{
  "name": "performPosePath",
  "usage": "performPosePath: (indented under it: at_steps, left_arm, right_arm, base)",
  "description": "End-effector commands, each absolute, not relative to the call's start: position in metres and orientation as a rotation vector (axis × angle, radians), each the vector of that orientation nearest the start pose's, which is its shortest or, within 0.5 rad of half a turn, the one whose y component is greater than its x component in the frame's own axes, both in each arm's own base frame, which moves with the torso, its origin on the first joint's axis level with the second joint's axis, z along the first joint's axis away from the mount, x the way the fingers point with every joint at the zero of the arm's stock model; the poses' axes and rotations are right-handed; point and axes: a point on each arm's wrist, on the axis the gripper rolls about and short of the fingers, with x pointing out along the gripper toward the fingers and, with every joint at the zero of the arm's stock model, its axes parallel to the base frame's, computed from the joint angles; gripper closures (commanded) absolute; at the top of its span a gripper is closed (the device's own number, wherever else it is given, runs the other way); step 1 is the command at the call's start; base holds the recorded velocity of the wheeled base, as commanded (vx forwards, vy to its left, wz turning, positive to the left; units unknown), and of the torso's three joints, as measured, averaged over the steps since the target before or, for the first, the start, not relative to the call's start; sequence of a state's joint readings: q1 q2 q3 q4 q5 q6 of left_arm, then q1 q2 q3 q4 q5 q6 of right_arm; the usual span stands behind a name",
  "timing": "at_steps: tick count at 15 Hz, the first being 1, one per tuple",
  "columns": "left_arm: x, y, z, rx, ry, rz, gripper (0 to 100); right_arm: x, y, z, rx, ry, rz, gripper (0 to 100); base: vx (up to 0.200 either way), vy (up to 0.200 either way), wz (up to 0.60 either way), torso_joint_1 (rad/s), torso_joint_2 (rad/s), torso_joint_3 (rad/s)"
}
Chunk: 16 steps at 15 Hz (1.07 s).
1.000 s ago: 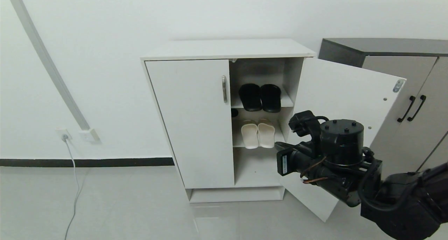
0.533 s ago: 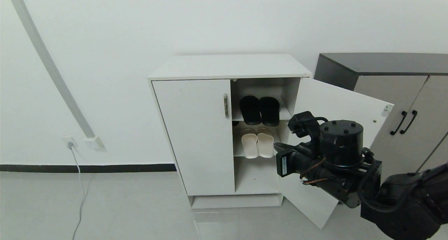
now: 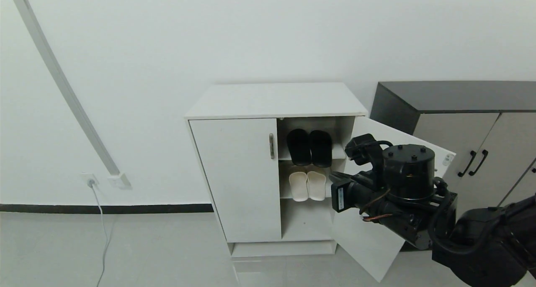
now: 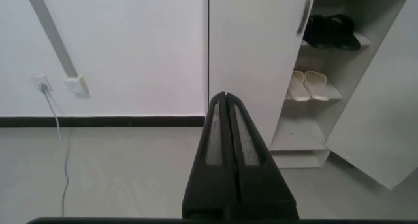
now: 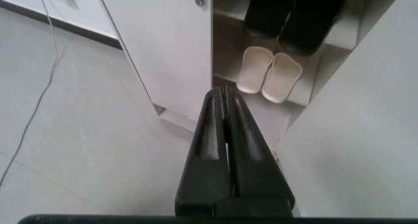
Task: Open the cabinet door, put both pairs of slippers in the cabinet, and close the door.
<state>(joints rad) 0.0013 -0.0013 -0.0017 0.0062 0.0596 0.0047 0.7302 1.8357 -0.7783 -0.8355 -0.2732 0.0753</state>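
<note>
Change: head camera has shifted; the cabinet (image 3: 276,101) now sits lower and smaller in frame than 1 s ago. The right arm keeps the same spot in frame, both slipper pairs are on the same shelves, and the door is open as before.
Right gripper (image 5: 225,95): fingers pressed together, holding nothing. Arm at 4 o'clock in the head view, in front of the open door's inner face, apart from the shelves.
Left gripper (image 4: 225,98): fingers closed flat against each other, empty. It is above the floor (image 3: 159,253), well apart from the cabinet.
Right door (image 3: 368,245): swung open toward 4 o'clock, partly hidden behind the right arm.
Left door (image 3: 238,178): shut, with a metal handle (image 3: 271,146) at its 3 o'clock edge.
White slippers (image 3: 307,185): side by side and touching, on the middle shelf of the open compartment.
Black slippers (image 3: 310,147): side by side on the upper shelf, at 12 o'clock from the white pair.
Grey cabinet (image 3: 452,124): at 3 o'clock from the white one, its doors shut.
Wall socket (image 3: 88,179): at 9 o'clock from the cabinet, with a cable (image 3: 102,220) hanging to the floor.
</note>
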Motion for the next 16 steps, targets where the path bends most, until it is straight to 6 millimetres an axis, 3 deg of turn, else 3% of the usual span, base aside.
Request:
performPosePath:
  at_steps: [1, 10, 16]
  left_arm:
    - [-0.0230, 0.0013, 0.0753, 0.005, 0.005, 0.061, 100]
    - [-0.0230, 0.0013, 0.0753, 0.005, 0.005, 0.061, 100]
    - [-0.0230, 0.0013, 0.0753, 0.005, 0.005, 0.063, 100]
  right_arm:
    - [0.2497, 0.2154, 0.1517, -0.034, 0.214, 0.447, 100]
    - [0.2486, 0.2145, 0.1470, -0.053, 0.220, 0.451, 100]
    - [0.2485, 0.2144, 0.1464, -0.058, 0.214, 0.452, 100]
  base:
    - [0.000, 0.000, 0.00, 0.222, -0.53, -0.320]
    - [0.000, 0.000, 0.00, 0.246, -0.57, -0.325]
    - [0.000, 0.000, 0.00, 0.020, -0.05, -0.025]
